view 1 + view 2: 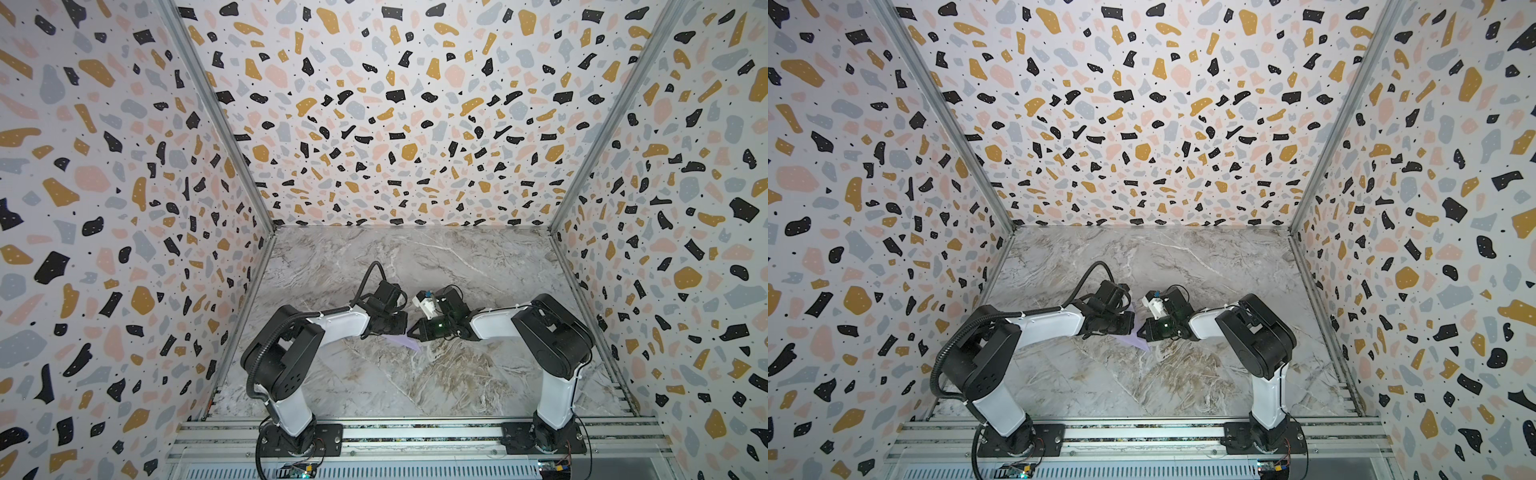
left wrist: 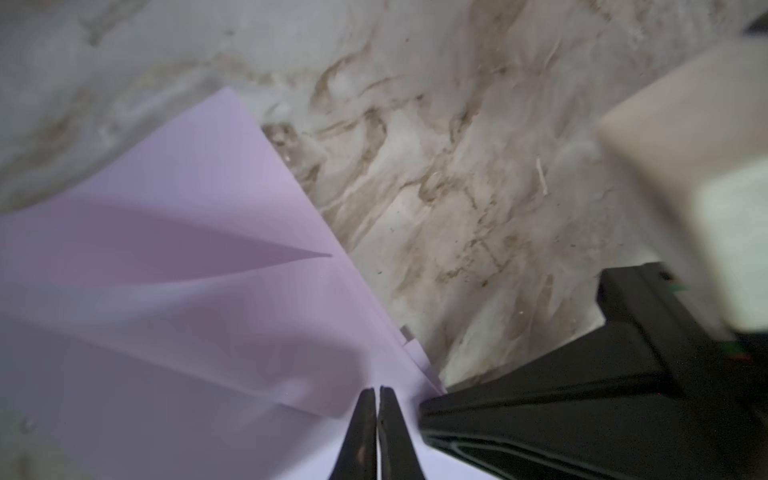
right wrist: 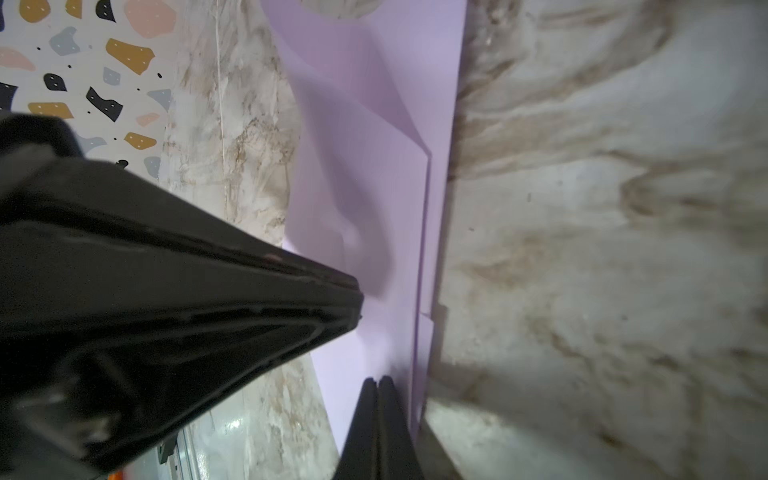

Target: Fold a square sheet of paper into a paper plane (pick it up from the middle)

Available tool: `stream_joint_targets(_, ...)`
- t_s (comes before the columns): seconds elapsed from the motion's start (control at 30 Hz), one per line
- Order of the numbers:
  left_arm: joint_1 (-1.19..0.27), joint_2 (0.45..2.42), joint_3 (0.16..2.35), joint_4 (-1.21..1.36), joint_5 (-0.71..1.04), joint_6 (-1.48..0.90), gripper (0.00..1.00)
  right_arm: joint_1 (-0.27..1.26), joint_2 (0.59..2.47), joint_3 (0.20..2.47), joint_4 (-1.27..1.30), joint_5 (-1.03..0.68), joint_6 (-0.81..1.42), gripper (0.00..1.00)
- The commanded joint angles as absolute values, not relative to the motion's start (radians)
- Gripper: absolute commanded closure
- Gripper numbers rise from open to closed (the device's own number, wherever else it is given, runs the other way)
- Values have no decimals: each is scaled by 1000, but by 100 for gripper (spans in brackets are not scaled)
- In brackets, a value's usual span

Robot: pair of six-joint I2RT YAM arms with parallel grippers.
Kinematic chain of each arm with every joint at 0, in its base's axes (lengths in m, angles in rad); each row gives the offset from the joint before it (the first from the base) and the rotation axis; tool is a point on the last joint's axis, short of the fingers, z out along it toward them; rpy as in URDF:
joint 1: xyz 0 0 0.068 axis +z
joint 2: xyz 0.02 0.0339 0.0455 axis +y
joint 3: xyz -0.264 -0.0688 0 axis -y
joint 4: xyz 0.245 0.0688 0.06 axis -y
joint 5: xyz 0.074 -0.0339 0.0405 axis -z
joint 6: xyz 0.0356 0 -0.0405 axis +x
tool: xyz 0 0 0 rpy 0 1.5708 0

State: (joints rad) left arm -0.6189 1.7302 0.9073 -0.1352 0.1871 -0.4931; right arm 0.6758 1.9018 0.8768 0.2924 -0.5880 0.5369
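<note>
Paper [image 1: 401,341], pale lilac and folded into layers with one long straight edge, lies on the marble bench [image 1: 415,386] about midway between its side edges, largely hidden under the two arm heads in both top views. Left pincer [image 2: 378,401] has its jaws pressed together, tips down on the sheet near that folded edge. Right pincer [image 3: 378,386] is pressed together too, tips on the paper just beside the left one. Whether either nips a layer cannot be told.
</note>
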Motion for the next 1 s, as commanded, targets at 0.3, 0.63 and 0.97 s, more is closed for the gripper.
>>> stream_joint_targets(0.3,-503,1815,864,-92,265,-409,94,663,1971,852,133,-508,484,99)
stream_joint_targets(0.63,-421,1835,873,-52,238,-416,93,658,2000,833,110,-482,450,100)
stream_joint_targets(0.97,-360,1856,860,38,264,-459,93,649,2014,834,111,-482,447,100)
